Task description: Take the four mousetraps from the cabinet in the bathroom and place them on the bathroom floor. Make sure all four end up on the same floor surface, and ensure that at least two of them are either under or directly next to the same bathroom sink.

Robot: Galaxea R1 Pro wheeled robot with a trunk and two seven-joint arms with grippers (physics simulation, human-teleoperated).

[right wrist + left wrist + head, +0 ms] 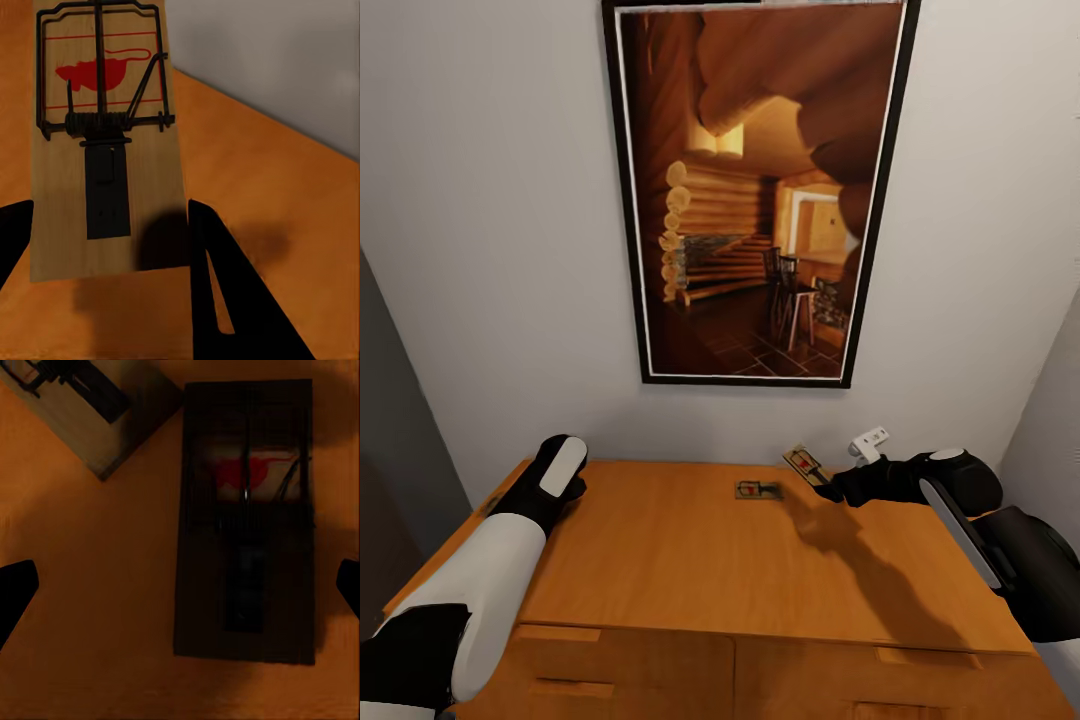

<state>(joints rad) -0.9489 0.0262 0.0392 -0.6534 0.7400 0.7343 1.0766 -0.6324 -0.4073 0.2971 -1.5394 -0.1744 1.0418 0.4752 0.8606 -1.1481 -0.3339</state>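
Note:
The cabinet (660,560) is an orange-brown dresser with a flat top. One mousetrap (758,490) lies flat near the back of the top. A second mousetrap (804,464) is tilted and raised above the wood, with my right gripper (824,479) shut on it; in the right wrist view the gripper (109,217) clamps both long edges of this tan board (105,150). My left arm (555,475) hangs over the left end of the top. Its gripper (180,592) is open above a shadowed mousetrap (247,517), fingertips (15,596) wide apart, and another mousetrap (90,409) lies beside it.
A large framed picture (755,190) of a log interior hangs on the white wall behind the cabinet. Drawer fronts with flat pulls (560,634) run along the near edge. A grey wall (390,400) closes the left side.

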